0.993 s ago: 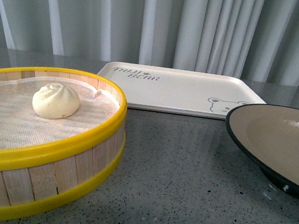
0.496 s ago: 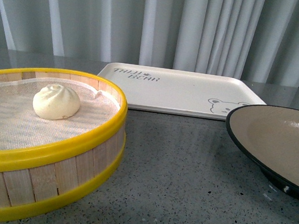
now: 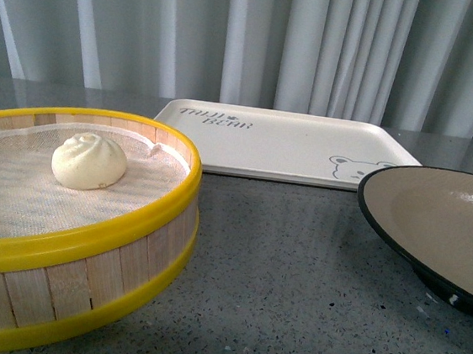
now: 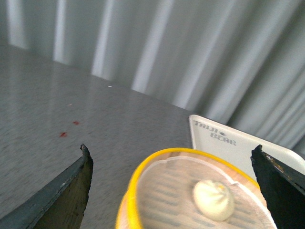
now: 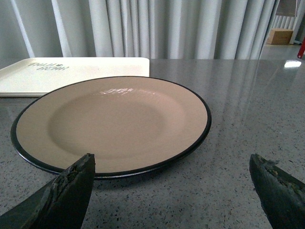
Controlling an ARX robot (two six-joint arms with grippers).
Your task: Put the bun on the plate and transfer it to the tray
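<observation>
The left hand (image 4: 171, 151) is open wide. Its two dark fingers (image 4: 71, 191) are far apart and hold nothing. It hangs a bit higher than the steamer basket (image 4: 129, 195), a round wooden one with a yellow rim. The bun (image 4: 213, 199) sits down in that basket on a white cloth (image 4: 162, 191). In the wrist camera the bun lies between the two fingers, nearer to one of them. The hand is not touching it. Just past the basket, the tray (image 4: 248, 143) lies flat on the grey counter (image 4: 57, 109).

The right hand (image 5: 171, 160) is open wide too, and it is empty. The plate (image 5: 119, 124) rests on the counter right in front of it, between its fingers, and they do not touch it. The plate has nothing on it.

From the front, the basket with the bun is on the left and the plate is on the right. The tray is behind them. The plate's black rim hides the tray's near corner, by the little bear drawing.
</observation>
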